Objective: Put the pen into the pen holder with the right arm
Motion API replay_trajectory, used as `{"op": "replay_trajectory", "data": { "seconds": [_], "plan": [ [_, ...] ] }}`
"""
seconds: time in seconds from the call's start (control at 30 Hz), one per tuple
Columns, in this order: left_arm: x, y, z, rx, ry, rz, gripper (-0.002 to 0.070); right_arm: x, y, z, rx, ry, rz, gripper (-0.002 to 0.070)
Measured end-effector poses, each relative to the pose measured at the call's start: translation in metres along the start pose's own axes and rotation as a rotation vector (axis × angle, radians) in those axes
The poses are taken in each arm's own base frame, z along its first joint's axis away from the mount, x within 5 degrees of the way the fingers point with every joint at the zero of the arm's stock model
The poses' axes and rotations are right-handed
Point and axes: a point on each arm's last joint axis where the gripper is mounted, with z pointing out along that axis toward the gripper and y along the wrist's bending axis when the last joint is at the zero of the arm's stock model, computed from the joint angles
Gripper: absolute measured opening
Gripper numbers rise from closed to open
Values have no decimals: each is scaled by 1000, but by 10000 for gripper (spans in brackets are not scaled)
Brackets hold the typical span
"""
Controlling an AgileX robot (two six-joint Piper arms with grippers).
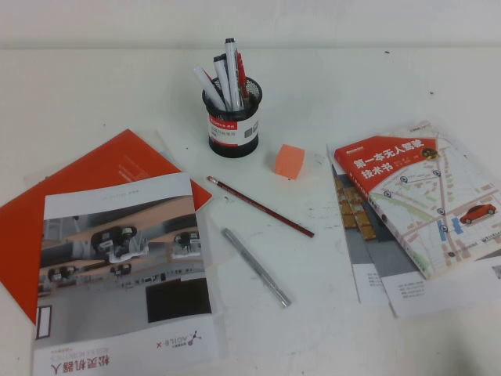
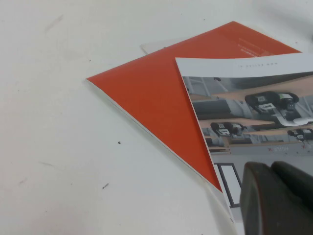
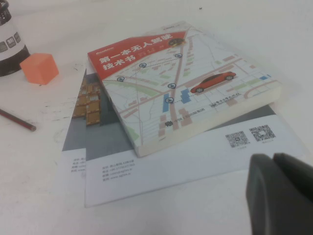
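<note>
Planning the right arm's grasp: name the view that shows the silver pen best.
The high view: the pen lies whole on the table, below the pencil. Neither wrist view shows it; the left gripper and right gripper show only partly.

Item count on the worktop:

- One pen [image 1: 255, 266], silver-grey, lying loose.
- One dark-red pencil [image 1: 260, 206], lying loose.
- One pen holder [image 1: 232, 117], near the far edge, containing what appear to be four writing items; overlap makes this figure uncertain.
- One orange cube [image 1: 290, 160].
- One book [image 1: 427, 196], toward the right edge.
- Two grippers: left gripper [image 2: 276, 200], right gripper [image 3: 283, 196], each seen only in part.
</note>
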Motion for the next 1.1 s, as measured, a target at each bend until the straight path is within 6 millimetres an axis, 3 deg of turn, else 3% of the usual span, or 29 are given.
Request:
{"op": "replay_trajectory", "data": {
  "seconds": [0.73, 0.9, 1.1],
  "plan": [
    [0, 0, 0, 0, 2, 0, -4, -2, 2, 0, -20, -24, 54, -20],
    [0, 0, 0, 0, 2, 0, -4, -9, 6, -1, -78, -93, 240, -20],
    [0, 0, 0, 0, 2, 0, -4, -19, 11, -3, -193, -153, 704, -20]
  ]
}}
